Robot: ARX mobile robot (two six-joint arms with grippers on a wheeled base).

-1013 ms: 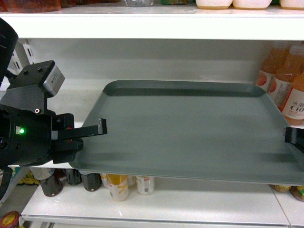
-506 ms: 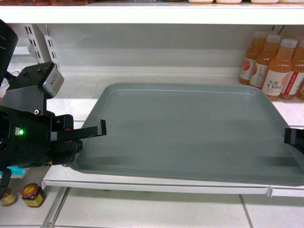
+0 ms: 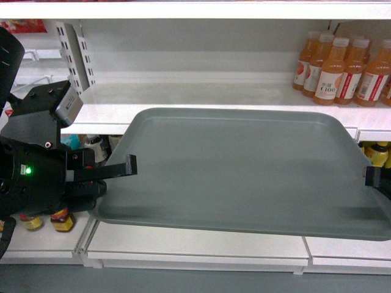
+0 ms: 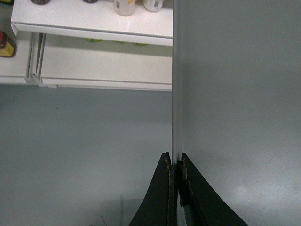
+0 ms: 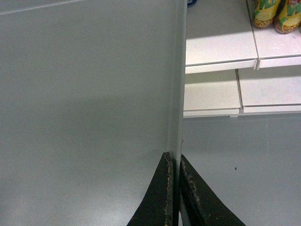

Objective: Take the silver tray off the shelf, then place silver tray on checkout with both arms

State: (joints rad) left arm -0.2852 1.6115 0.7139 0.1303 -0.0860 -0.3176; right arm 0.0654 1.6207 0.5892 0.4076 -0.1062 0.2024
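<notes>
The silver tray (image 3: 244,171) hangs level in front of the shelf (image 3: 110,104), held at both short ends. My left gripper (image 3: 125,166) is shut on the tray's left rim, one finger lying over the top. In the left wrist view the fingers (image 4: 164,188) of the left gripper (image 4: 174,162) pinch the thin rim of the tray (image 4: 235,94). My right gripper (image 3: 372,177) shows only at the frame's edge, on the right rim. In the right wrist view the right gripper (image 5: 174,160) clamps the rim of the tray (image 5: 84,94). The checkout is out of view.
Orange juice bottles (image 3: 342,64) stand at the back right of the shelf. A perforated upright bracket (image 3: 73,55) rises at the left. Jars (image 3: 61,220) sit on a lower board (image 3: 195,244) under the tray. Grey floor (image 4: 84,155) lies below.
The shelving has drawn back and looks smaller. The tray, still held the same way in both grippers, has come off the shelf board and now hangs in front of its lip.
</notes>
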